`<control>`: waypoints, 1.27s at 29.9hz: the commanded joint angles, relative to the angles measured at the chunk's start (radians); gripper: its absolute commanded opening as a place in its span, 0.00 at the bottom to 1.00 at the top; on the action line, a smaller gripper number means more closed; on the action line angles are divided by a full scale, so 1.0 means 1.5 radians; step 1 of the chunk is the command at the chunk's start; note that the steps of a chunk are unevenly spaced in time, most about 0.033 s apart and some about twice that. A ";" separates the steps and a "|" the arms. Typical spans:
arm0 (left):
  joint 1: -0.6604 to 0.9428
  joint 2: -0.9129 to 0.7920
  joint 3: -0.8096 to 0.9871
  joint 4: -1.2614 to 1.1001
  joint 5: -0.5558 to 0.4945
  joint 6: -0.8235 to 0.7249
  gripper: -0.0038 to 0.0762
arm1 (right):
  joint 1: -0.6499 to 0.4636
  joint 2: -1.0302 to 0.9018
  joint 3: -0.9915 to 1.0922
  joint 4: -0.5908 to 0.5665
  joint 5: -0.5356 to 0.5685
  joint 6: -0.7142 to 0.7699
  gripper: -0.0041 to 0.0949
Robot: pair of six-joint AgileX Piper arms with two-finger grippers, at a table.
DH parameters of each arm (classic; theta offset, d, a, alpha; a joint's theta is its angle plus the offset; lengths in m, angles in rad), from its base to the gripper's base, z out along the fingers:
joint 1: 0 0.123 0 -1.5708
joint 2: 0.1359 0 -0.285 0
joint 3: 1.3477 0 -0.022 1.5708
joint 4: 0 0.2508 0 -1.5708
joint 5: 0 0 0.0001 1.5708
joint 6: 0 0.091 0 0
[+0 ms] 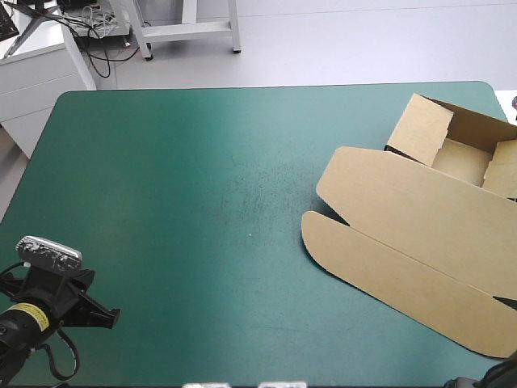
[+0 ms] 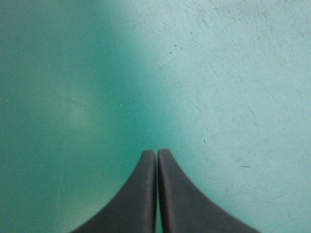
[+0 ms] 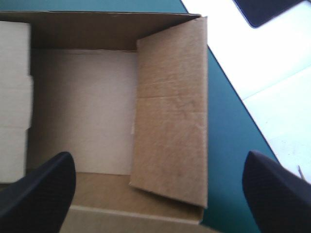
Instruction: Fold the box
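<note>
The brown box (image 1: 420, 234) lies at the table's right side as an open tray (image 1: 462, 155) with its long lid flat, stretching toward the front. My left gripper (image 2: 156, 151) is shut and empty over bare teal-green cover at the front left corner (image 1: 56, 303), far from the box. My right gripper (image 3: 158, 158) is open, its fingers (image 3: 43, 189) wide apart in front of the tray. Ahead of it I see the tray's floor (image 3: 82, 111) and a side flap (image 3: 170, 121) leaning inward. Nothing is between its fingers.
The table's right edge (image 3: 228, 126) runs close beside the tray, with a white surface beyond it. The teal-green cover (image 1: 202, 194) stretches from the box to the left edge.
</note>
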 commanded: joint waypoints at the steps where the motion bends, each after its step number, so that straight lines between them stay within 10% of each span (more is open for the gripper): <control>1: 0.001 0.004 -0.016 0.005 -0.033 -0.002 0.04 | -0.004 -0.112 0.036 0.041 0.010 -0.020 0.70; 7: 0.001 0.004 -0.016 0.001 -0.033 -0.002 0.04 | 0.039 -0.241 0.133 0.055 0.010 -0.044 0.03; 24: 0.001 -0.061 0.003 0.015 -0.023 -0.082 0.04 | 0.393 -0.598 0.427 0.033 -0.135 -0.092 0.04; 38: 0.001 -0.280 0.109 0.017 -0.138 -0.064 0.04 | 0.406 -0.883 0.714 0.007 -0.238 -0.134 0.04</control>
